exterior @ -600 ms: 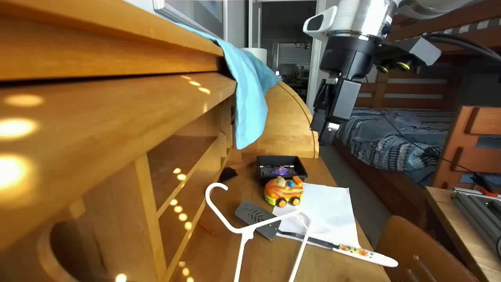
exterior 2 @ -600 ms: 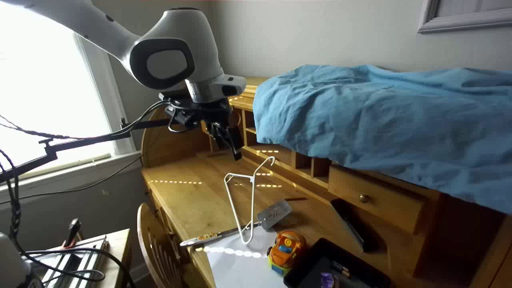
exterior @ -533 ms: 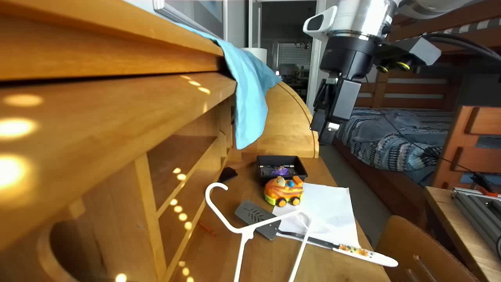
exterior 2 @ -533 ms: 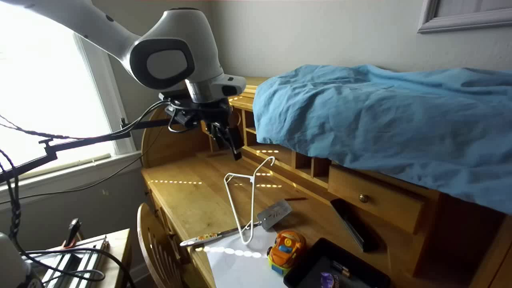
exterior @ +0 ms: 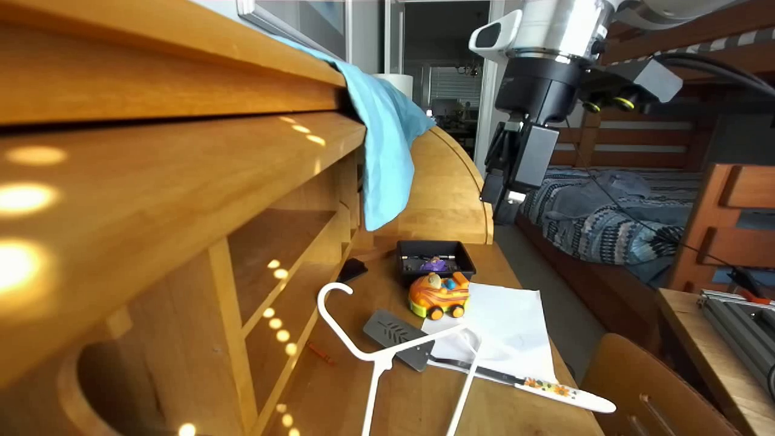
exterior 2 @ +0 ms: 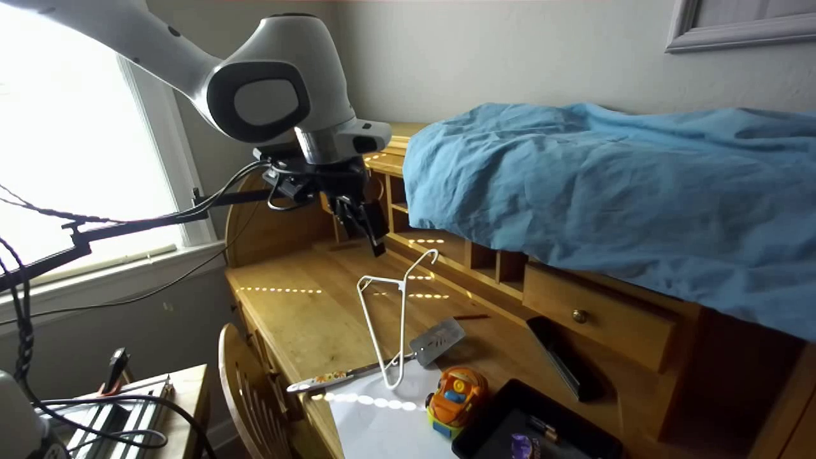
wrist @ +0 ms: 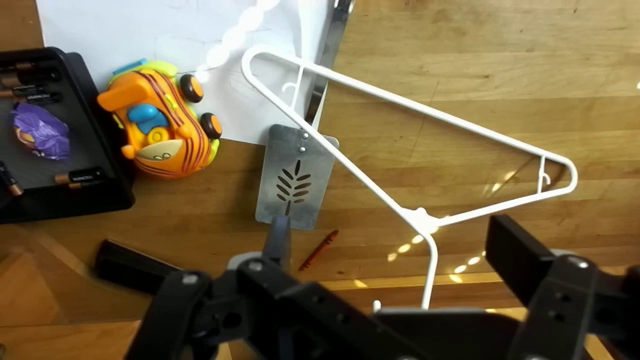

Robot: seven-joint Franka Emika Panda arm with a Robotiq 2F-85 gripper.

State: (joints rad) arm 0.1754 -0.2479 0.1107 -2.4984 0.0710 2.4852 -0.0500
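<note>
Jaws apart and bare, the gripper (wrist: 390, 230) hangs near the white hanger (wrist: 420, 218) (in the wrist view, right of the spatula blade (wrist: 320, 170)), probably best met square and centred.

The arm (exterior 2: 166, 51) is a smooth white shell, its rounded joint (exterior 2: 306, 48) bearing a black ring (exterior 2: 220, 102) around a grey oval panel (exterior 2: 266, 102). A polished silver collar (exterior: 551, 30) meets a black wrist housing (exterior: 536, 88). The black gripper (wrist: 392, 237) is dotted with silver screws (wrist: 255, 265) and has a flat grey plate (exterior: 536, 155) on one side. Dark cables (exterior: 720, 65) trail beside a grey box (exterior: 659, 79) with two yellow-rimmed lenses (exterior: 623, 102).
</note>
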